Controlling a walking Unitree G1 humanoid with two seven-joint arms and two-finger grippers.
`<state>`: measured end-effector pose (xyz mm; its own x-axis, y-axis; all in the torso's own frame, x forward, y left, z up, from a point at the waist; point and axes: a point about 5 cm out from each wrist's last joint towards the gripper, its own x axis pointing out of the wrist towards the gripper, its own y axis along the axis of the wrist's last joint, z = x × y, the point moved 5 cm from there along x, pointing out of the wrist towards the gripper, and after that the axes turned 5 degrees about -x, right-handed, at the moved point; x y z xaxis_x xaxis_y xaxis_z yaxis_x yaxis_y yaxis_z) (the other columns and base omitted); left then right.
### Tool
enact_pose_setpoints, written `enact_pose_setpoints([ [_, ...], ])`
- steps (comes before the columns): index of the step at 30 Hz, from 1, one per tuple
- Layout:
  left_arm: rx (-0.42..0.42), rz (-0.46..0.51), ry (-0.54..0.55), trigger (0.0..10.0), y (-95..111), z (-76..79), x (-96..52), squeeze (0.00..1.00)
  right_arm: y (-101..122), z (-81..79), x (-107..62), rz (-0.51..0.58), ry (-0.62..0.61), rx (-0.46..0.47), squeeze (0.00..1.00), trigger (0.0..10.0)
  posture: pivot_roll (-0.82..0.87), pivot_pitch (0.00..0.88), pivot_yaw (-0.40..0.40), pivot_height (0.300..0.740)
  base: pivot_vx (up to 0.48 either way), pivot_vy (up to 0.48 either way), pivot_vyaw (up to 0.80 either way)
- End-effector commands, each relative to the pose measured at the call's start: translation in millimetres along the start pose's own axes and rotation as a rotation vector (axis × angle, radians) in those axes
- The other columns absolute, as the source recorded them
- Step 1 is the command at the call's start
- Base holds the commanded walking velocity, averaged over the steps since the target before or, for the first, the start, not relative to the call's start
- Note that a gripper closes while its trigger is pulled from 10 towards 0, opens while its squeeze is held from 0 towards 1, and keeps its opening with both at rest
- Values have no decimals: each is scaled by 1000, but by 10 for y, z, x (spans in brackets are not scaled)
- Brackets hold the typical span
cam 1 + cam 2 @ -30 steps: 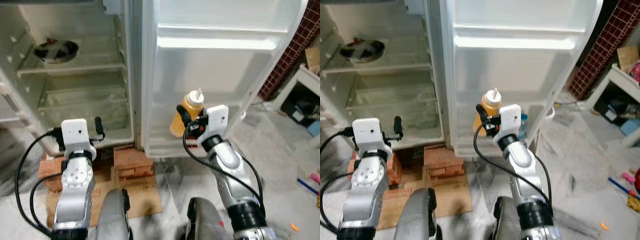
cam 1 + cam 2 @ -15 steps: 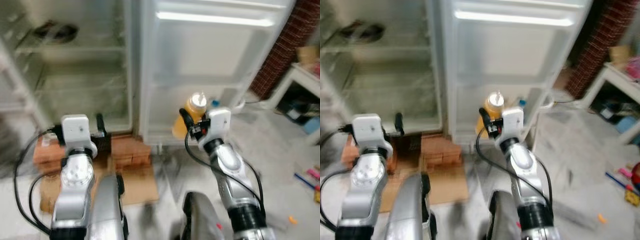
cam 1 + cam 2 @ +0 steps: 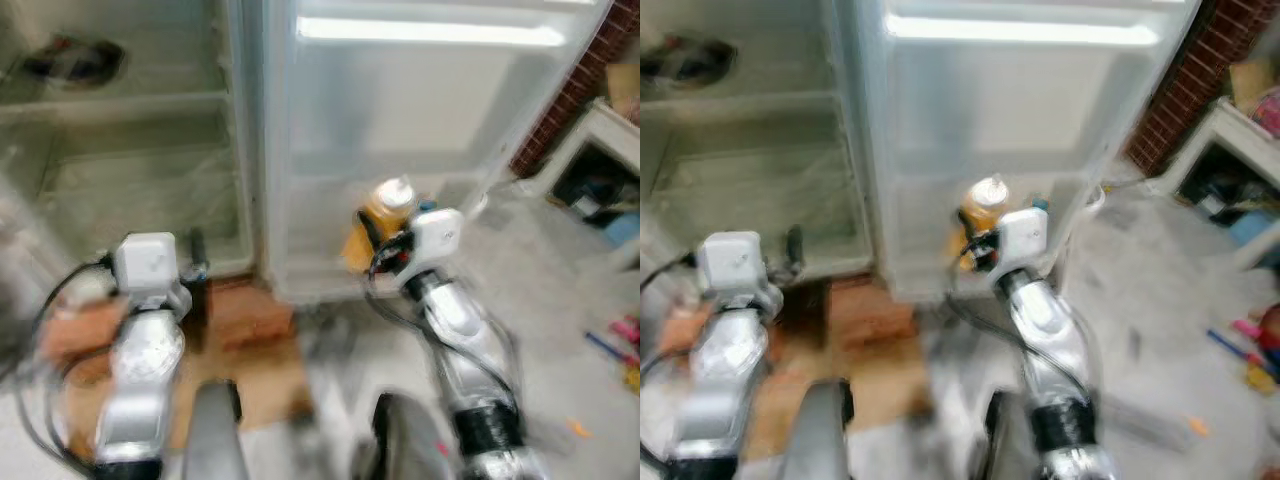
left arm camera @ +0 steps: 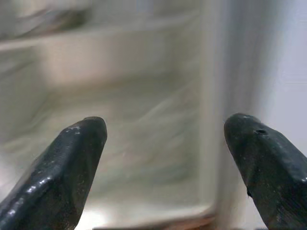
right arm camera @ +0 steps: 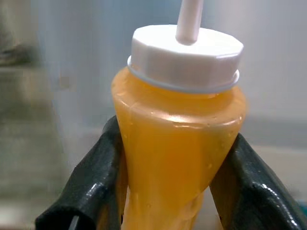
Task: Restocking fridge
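Observation:
An orange squeeze bottle [image 3: 380, 216] with a white nozzle cap is held upright by my right gripper [image 3: 368, 234], whose two black fingers [image 5: 91, 191] are shut on its body [image 5: 178, 143]. It hangs just in front of the lower part of the open white fridge door [image 3: 430, 110]. My left gripper [image 4: 165, 139] is open with nothing between its fingers. It is raised before the bottom compartment of the open fridge [image 3: 140, 190]. The eye views are blurred.
A dark bowl [image 3: 72, 58] sits on an upper fridge shelf. Bricks [image 3: 250, 310] and cardboard lie on the floor under the fridge. A small blue-capped item [image 3: 428, 207] shows beside the bottle. A white table [image 3: 600, 135] and brick wall [image 3: 570, 85] stand at the right.
The whole picture has shifted and blurred, so the camera moved. The right gripper still holds the bottle by the door's lower part. The left gripper stays open.

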<state>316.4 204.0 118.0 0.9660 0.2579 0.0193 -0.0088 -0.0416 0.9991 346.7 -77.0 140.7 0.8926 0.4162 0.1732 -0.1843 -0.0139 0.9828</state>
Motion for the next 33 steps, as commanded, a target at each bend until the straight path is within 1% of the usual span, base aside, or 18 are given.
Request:
enact_pose_setpoints([
  [1, -10, -9, -18, 10000, -20, 85, -30, 0, -28, 128, -47, -11, -37, -8, 0, 10000, 60, 0, -45, 523, 270, 0, 0],
  [7, -9, -7, -11, 10000, -9, 89, -32, 0, -36, 127, -42, -14, -30, -11, 0, 10000, 68, 0, -52, 523, 0, 0, 0],
  [12, -13, -13, 4, 10000, -13, 47, -55, 0, -54, 98, -13, -22, -9, -8, 0, 10000, 76, 0, -58, 523, 0, 0, 0],
  [16, 1, -17, 22, 10000, -20, 2, -79, 0, -75, 56, -4, -29, 15, 9, 0, 10000, 82, 0, -60, 523, 0, 0, 0],
  [19, 19, -23, 43, 10000, -29, -59, -87, 0, -88, -23, -1, -36, 58, 30, 0, 10000, 84, 0, -61, 518, 0, 0, 0],
  [20, 28, -33, 46, 10000, -46, -88, -97, 0, -77, -56, 3, -30, 79, 31, 0, 10000, 86, 0, -63, 508, 0, 0, 0],
  [24, 26, -45, 50, 10000, -73, -110, -125, 0, -107, -72, 2, -40, 90, 31, 0, 10000, 94, 0, -64, 483, 0, 0, 0],
  [26, 27, -46, 52, 10000, -58, -128, -154, 0, -114, -132, 8, -44, 120, 33, 0, 10000, 98, 3, -61, 468, 0, 0, 0],
  [28, 26, -48, 51, 10000, -49, -136, -182, 0, -131, -201, 9, -48, 156, 29, 0, 10000, 110, 18, -60, 468, 0, 0, 0],
  [30, 27, -50, 50, 10000, -49, -143, -203, 0, -151, -225, 2, -54, 164, 32, 0, 10000, 116, 24, -60, 468, 0, 0, 0],
  [33, 36, -52, 46, 10000, -39, -183, -275, 0, -211, -312, 21, -54, 205, -10, 0, 10000, 126, 43, -58, 468, 0, 0, 0],
])
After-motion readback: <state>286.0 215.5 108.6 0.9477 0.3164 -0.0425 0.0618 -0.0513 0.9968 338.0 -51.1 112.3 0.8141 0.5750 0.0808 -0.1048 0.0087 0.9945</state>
